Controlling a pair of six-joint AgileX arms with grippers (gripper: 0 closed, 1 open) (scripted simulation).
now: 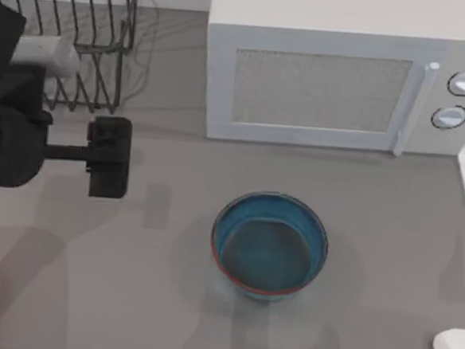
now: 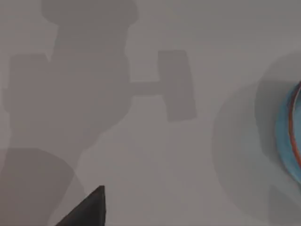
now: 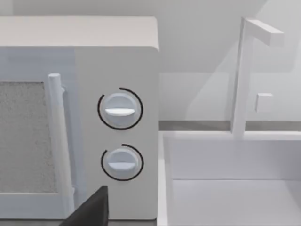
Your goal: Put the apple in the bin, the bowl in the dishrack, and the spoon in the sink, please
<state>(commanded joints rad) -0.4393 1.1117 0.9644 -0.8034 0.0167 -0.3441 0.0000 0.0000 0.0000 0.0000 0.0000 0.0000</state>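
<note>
**Teal bowl waits mid-desk, rack empty**

Top view: the bowl (image 1: 269,243) sits mid-desk, the dishrack (image 1: 82,36) far left holds nothing, the spoon (image 1: 454,347) lies near right. The left tool (image 1: 108,157) hovers left; I cannot tell its state.

Right wrist view: the sink (image 3: 235,188) looks empty.

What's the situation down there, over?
Left gripper above the table's left side, holding nothing. Bowl upright mid-table, untouched. Spoon at the right edge. Dishrack back-left, path open.
</note>
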